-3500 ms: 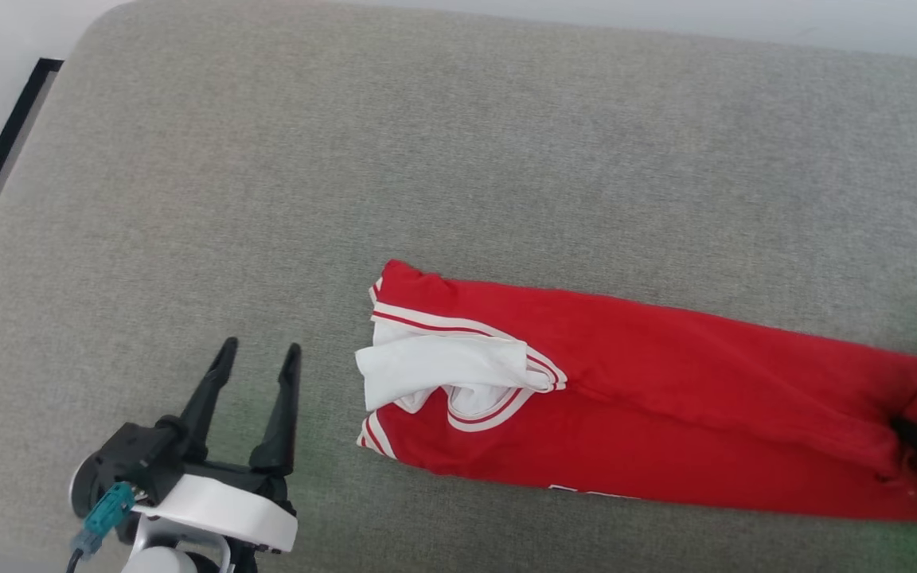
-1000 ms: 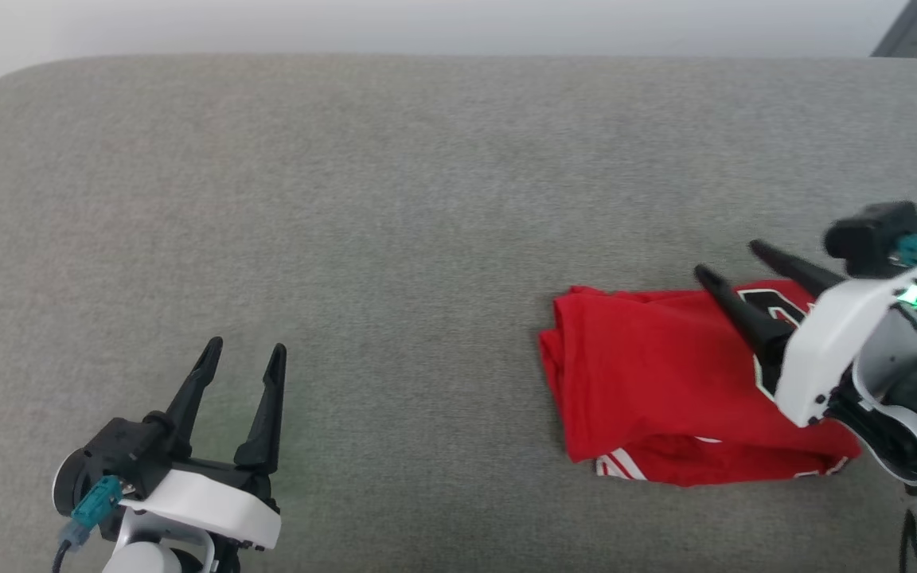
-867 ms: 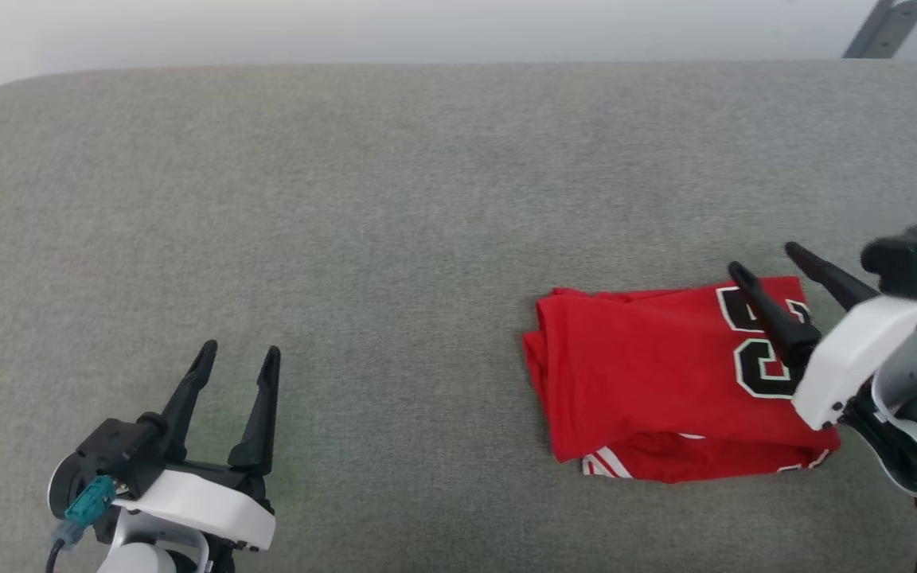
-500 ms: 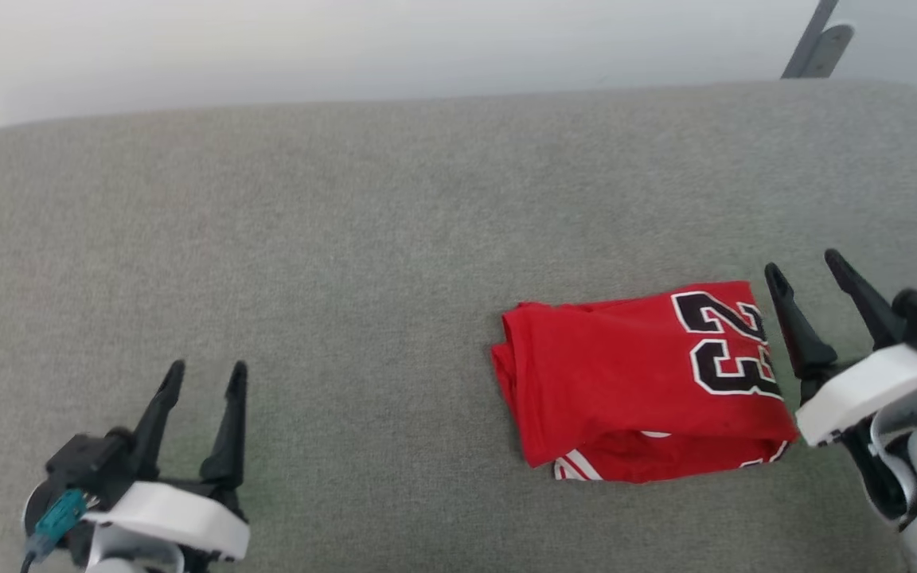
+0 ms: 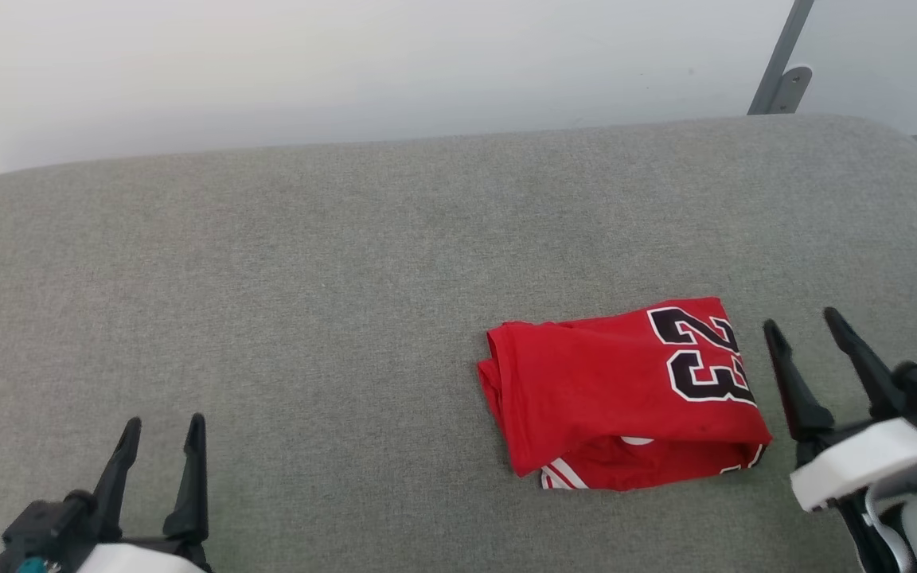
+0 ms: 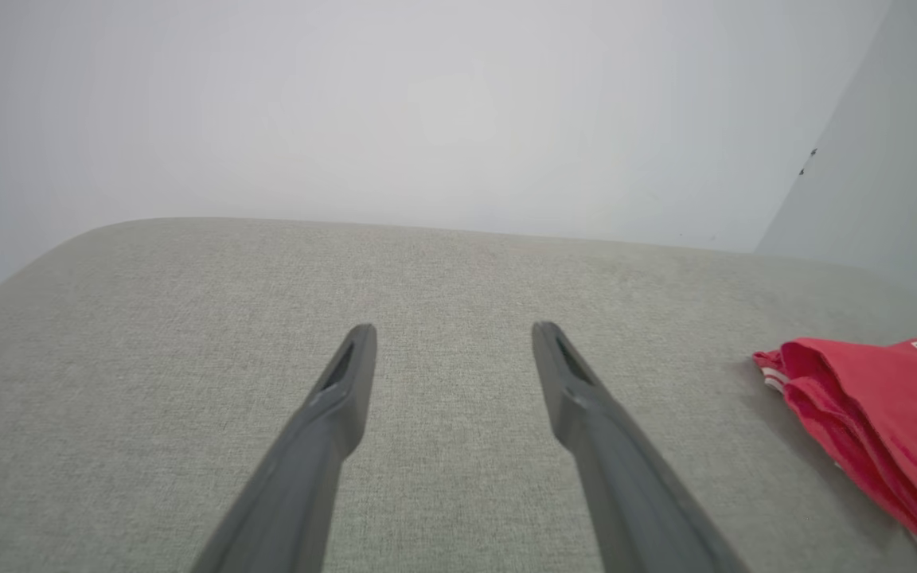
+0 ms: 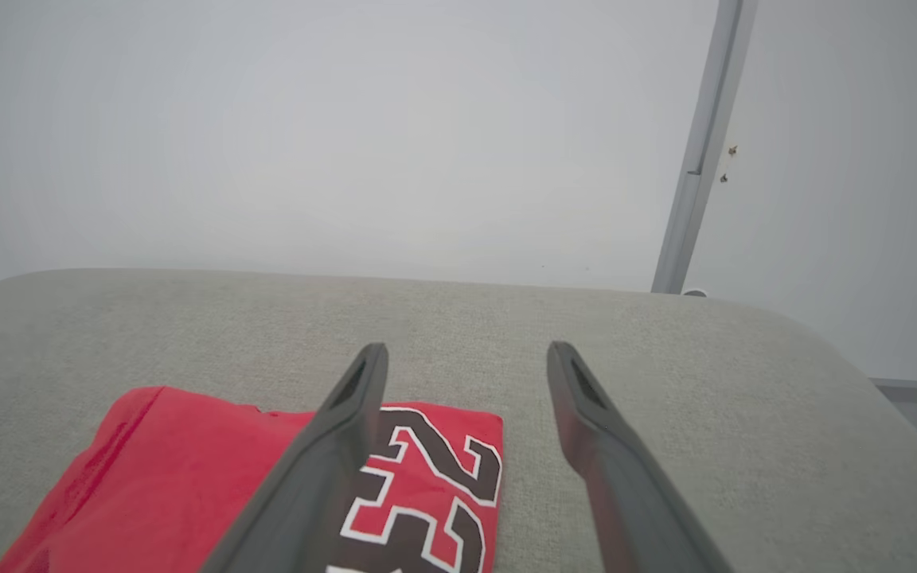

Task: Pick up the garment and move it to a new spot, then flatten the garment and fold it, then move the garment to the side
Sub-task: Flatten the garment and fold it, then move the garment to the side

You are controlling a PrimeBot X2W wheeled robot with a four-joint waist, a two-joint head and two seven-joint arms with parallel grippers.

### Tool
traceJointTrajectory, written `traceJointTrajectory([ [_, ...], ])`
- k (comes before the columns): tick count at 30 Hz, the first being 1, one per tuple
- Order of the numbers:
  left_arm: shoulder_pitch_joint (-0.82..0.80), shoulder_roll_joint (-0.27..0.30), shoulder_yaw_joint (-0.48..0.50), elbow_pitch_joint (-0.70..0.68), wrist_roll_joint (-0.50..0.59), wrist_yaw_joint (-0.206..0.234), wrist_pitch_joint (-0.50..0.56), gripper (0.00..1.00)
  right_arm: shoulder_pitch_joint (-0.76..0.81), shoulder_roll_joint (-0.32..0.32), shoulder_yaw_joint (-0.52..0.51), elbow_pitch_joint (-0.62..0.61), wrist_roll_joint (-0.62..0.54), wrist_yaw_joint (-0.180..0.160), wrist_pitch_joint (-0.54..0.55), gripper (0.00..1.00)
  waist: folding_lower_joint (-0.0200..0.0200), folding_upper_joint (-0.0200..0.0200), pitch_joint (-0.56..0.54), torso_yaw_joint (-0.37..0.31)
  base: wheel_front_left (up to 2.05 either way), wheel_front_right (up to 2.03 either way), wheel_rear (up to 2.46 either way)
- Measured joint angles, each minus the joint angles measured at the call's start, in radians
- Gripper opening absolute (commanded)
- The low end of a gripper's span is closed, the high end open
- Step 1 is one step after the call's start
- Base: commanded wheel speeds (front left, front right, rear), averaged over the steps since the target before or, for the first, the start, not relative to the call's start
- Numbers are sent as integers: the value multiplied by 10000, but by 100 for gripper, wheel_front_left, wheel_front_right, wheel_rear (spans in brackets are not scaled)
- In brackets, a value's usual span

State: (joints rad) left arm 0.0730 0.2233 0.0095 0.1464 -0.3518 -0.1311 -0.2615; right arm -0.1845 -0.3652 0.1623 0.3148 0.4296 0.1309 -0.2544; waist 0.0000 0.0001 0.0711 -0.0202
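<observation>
Item: the garment (image 5: 618,394), folded on grey cushion (image 5: 307,263). Our left gripper (image 5: 160,434) and right gripper (image 5: 805,334) both spread, empty. Risk (our judgement): a single-layer pinch unfolds it.

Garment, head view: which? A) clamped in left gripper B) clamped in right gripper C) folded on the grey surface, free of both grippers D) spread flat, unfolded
C: the garment lies folded on the grey surface, the open right gripper beside it with a gap, the open left gripper far off.

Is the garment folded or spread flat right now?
Folded: the garment is a compact red block, layered edges showing along its near side.
</observation>
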Motion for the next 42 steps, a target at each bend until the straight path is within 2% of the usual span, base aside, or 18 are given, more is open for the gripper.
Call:
traceJointTrajectory([
  [10, 891, -276, 464, -675, 336, 0, 2, 100, 1426, 322, -1103, -1590, -326, 0, 552, 100, 0, 0, -36, 40, 0, 0, 0],
  [28, 843, -328, 349, -796, 428, 0, 2, 100, 1812, 598, -1601, -2502, -506, 0, 1685, 100, 0, 0, 117, 217, 0, 0, 0],
  [33, 569, -407, 186, -832, 439, 0, 2, 100, 1433, 203, -1615, -2414, -324, 0, 3158, 100, 0, 0, 356, 305, 0, 0, 0],
  [42, -809, -176, -692, -686, 464, 0, 0, 100, -248, -1398, -727, -1992, 690, 0, 7380, 100, 0, 0, 1287, 477, 0, 0, 0],
])
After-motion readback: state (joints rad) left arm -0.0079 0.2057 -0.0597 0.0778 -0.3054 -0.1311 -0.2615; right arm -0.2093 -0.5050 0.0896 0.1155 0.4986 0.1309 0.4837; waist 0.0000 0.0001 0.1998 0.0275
